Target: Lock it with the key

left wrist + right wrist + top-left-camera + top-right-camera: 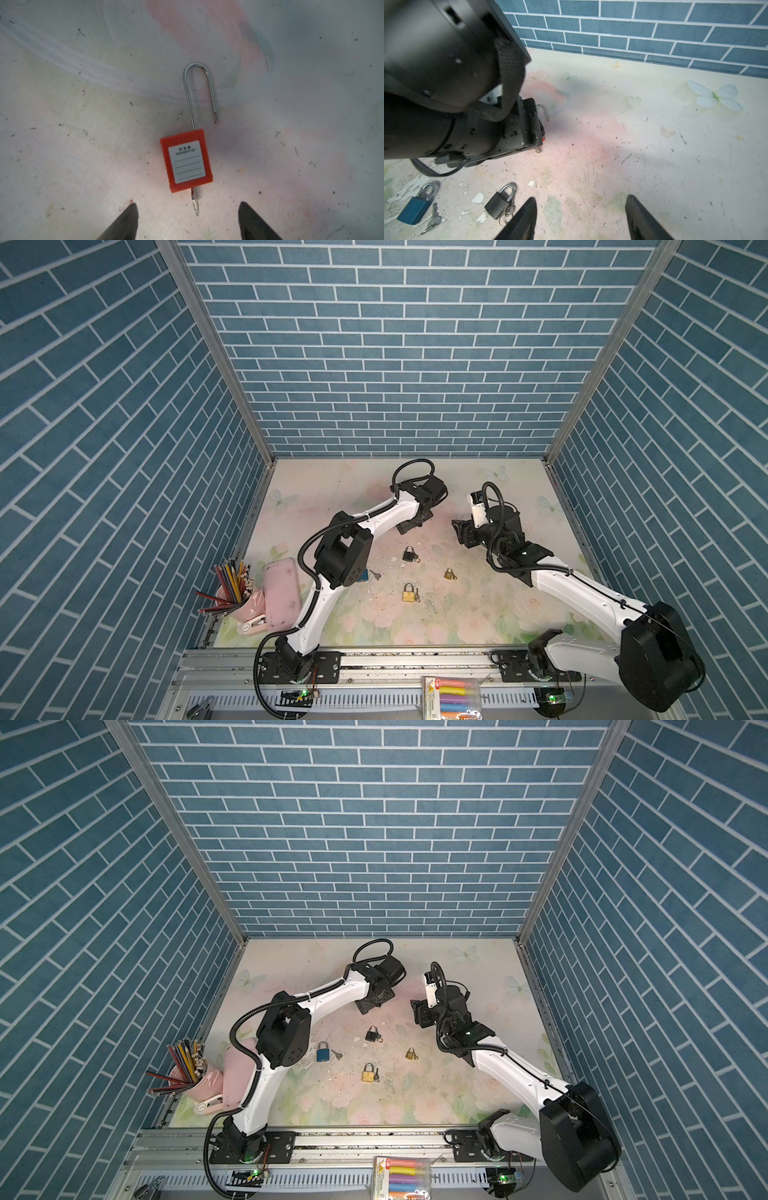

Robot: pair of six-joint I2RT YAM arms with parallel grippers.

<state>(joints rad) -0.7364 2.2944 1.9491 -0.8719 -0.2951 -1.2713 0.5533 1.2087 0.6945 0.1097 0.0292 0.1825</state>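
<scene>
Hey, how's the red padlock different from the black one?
The red padlock has a long shackle, open, its free end out of the body; the black padlock has a short one that looks closed. The red padlock carries a white label; the black padlock is plain. Both lie flat on the table, each with a key at it.

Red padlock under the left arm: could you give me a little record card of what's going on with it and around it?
Red padlock: lying flat on the table, label up
Shackle: open, free end out of the body
Key: sticking out of the lock's bottom
Left gripper: open, fingers either side of the key, not touching it
Right gripper: open, empty, off to the side
Neighbours: black padlock, blue padlock, large brass padlock, small brass padlock
</scene>
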